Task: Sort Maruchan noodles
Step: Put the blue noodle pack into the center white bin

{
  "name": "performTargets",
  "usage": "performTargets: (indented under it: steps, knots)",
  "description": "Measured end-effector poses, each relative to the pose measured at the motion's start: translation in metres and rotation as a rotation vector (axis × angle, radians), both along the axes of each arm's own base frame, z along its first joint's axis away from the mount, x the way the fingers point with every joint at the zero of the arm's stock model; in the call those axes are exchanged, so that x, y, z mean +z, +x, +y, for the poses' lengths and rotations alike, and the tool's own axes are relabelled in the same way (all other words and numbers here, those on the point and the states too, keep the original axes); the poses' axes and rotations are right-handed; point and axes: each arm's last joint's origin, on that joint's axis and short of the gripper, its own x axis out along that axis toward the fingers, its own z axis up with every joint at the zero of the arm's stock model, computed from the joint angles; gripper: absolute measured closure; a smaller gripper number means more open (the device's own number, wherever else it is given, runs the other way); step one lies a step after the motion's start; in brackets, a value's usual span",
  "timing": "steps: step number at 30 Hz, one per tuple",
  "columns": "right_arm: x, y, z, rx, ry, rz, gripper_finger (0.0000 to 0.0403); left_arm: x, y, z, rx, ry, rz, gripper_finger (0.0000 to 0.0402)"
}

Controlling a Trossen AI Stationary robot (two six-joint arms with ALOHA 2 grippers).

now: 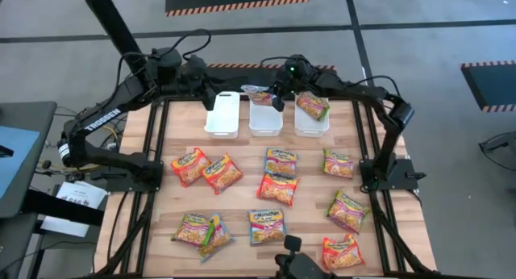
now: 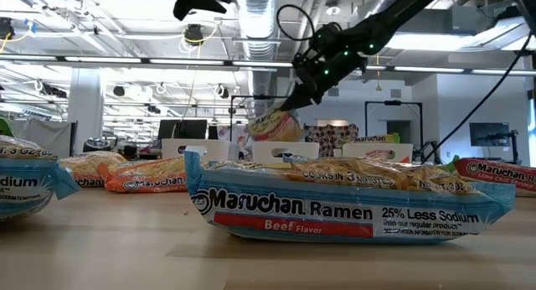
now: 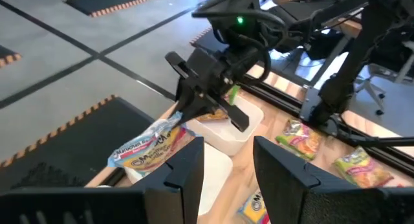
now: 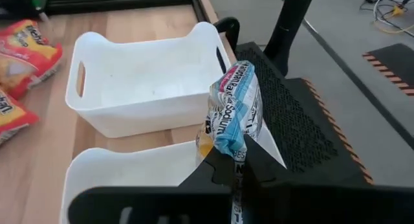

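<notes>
Desk (image 1: 242, 190) holds 10 loose packets (image 1: 276, 188), still unsorted. 3 bins (image 1: 222, 115) along the far edge: right bin (image 1: 311, 122) has 1 packet inside (image 1: 313, 106), left bin looks empty. Right end effector (image 1: 276, 96) is clamped on a blue packet (image 4: 234, 117) over the middle bin (image 1: 265, 119). Left end effector (image 3: 226, 166) parted, empty, beside the left bin. Barely started.

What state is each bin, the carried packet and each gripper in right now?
left bin: empty
middle bin: empty
right bin: holds one green-pink packet
blue packet: pinched by the right gripper above the middle bin
left gripper: open, holding nothing, by the left bin
</notes>
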Motion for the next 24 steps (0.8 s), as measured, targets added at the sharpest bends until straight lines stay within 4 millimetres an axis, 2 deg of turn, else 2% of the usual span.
performTargets:
  steps: [5,13,24]
  knots:
    - [-0.01,0.008,-0.007,0.0,-0.017,0.03,0.0385,0.0,-0.001,0.001,0.024,0.039,0.022,0.0281]
    - [-0.012,0.008,-0.01,-0.076,-0.101,0.097,0.0349,0.0,-0.001,0.001,0.019,0.046,0.027,0.0281]
    - [-0.016,0.007,-0.008,-0.119,-0.099,0.151,0.0343,0.0,-0.001,0.001,0.019,0.045,0.027,0.0281]
